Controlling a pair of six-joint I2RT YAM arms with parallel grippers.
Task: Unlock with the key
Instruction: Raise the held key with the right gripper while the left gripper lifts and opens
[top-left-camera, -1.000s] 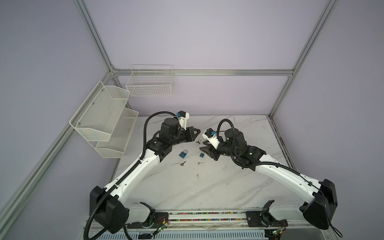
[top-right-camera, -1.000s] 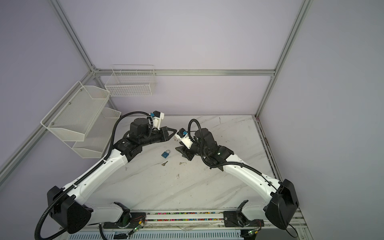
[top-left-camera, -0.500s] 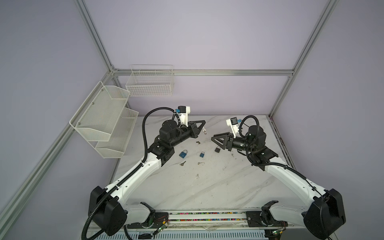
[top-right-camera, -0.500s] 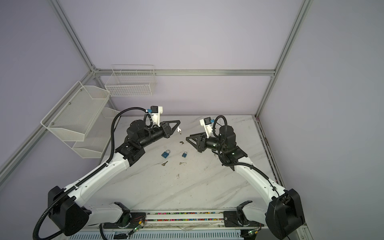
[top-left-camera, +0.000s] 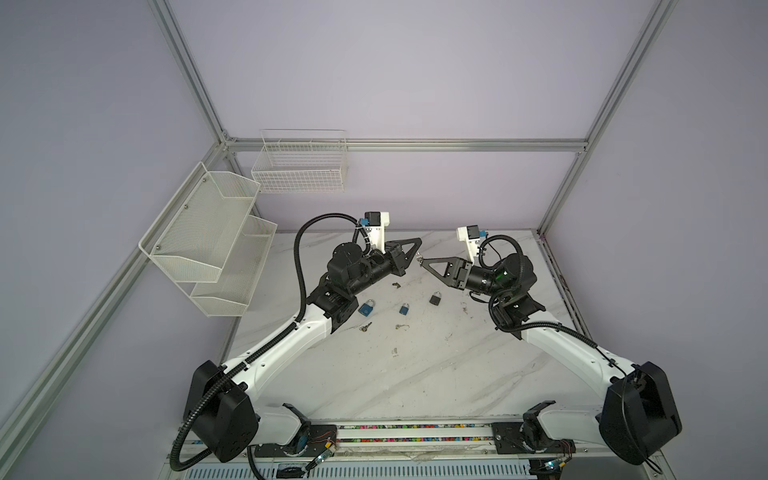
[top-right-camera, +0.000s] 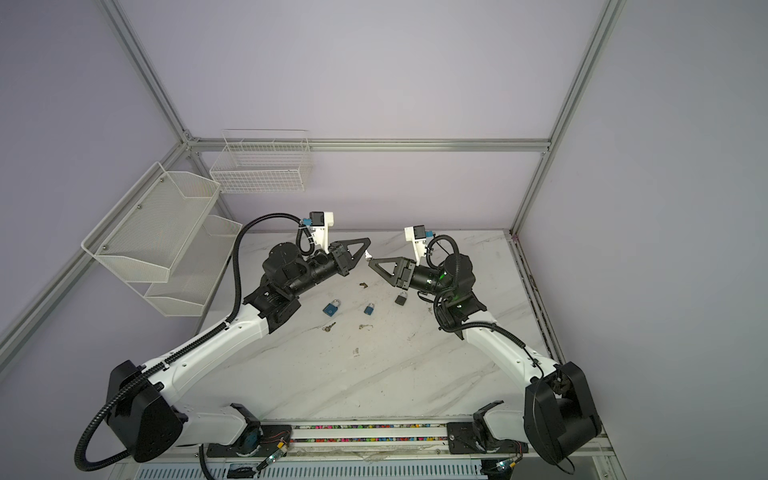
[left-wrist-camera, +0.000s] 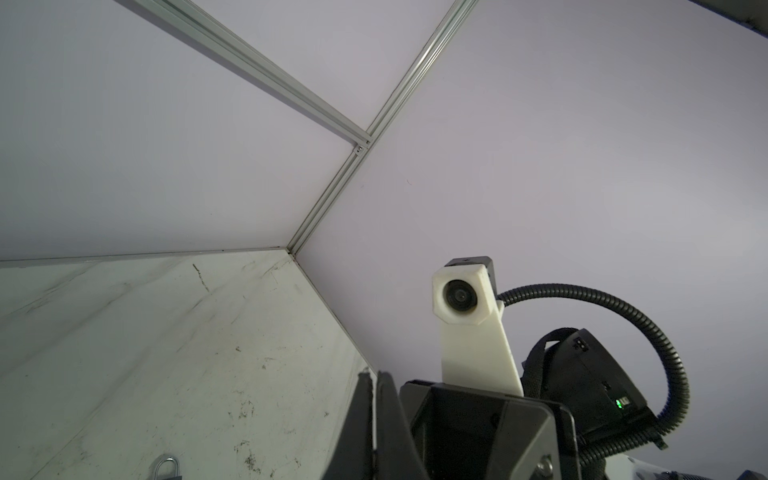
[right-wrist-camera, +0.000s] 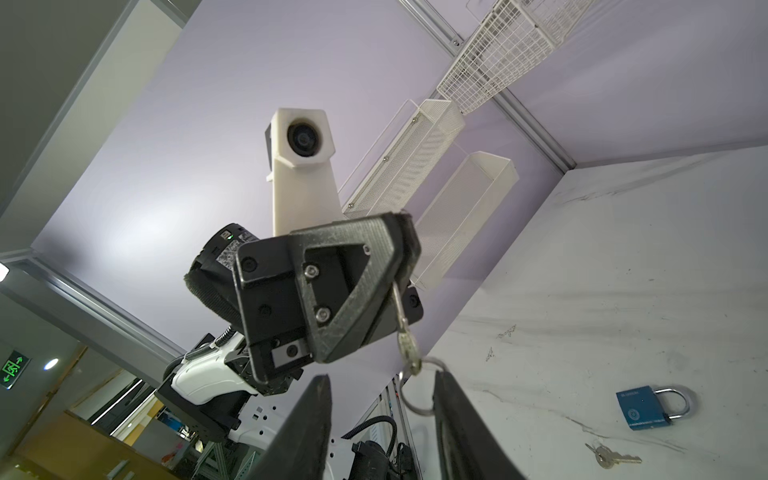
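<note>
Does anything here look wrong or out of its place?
Yes. The left gripper pinches the key by its blade; its head and ring dangle between the open fingers of the right gripper. The part meant to enter a padlock looks covered.

Key (right-wrist-camera: 405, 332) in left fingers (right-wrist-camera: 353, 266)

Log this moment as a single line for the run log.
left gripper: shut on key | right gripper: open, key ring between its fingers | larger blue padlock, smaller blue padlock, black padlock: lying on table
</note>
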